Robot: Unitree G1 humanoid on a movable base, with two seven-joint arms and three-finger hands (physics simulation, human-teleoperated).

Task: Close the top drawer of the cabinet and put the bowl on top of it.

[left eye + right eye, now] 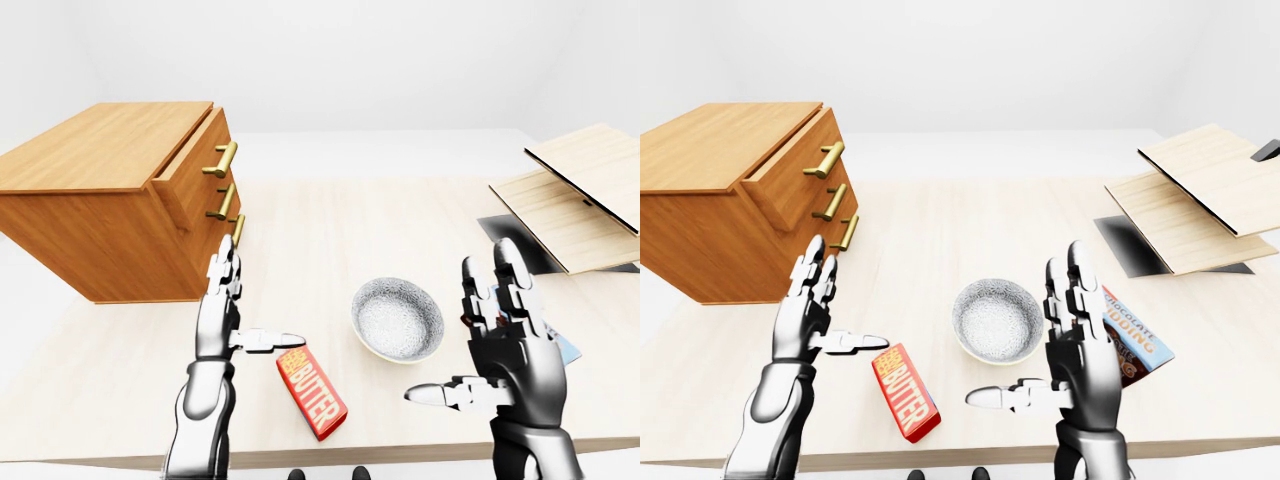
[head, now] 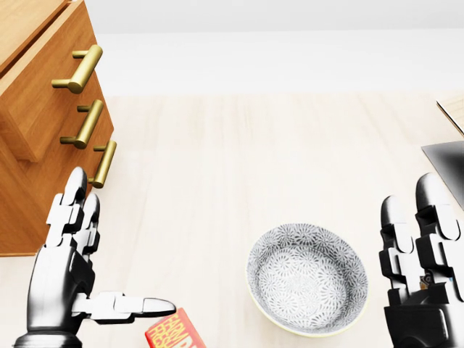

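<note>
**Desk:** Left-eye view: where is the job standing?

**Photographer:** Nothing is finished. The top drawer (image 1: 192, 167) of the cabinet (image 1: 105, 215) is jutting out past the 2 drawers below it. The bowl (image 1: 397, 318) is sitting on the worktop (image 1: 330, 230), well apart from the cabinet and near a butter box (image 1: 312, 392).

**Desk:** And the hands?

**Photographer:** The left hand (image 1: 222, 310) and the right hand (image 1: 515, 350) are hovering over the worktop, fingers (image 1: 224, 270) spread open, gripping nothing.

**Desk:** Head view?

**Photographer:** The left hand is standing upright just below the 3 brass handles (image 2: 89, 123), touching none. The bowl is lying at lower right, between the 2 hands.

**Desk:** Right-eye view?

**Photographer:** A pudding box (image 1: 1132, 345) is showing beside the right hand, and the bowl is nowhere near the cabinet top. By my reading, both steps are waiting: pushing the drawer shut, then lifting the bowl onto the cabinet.
</note>
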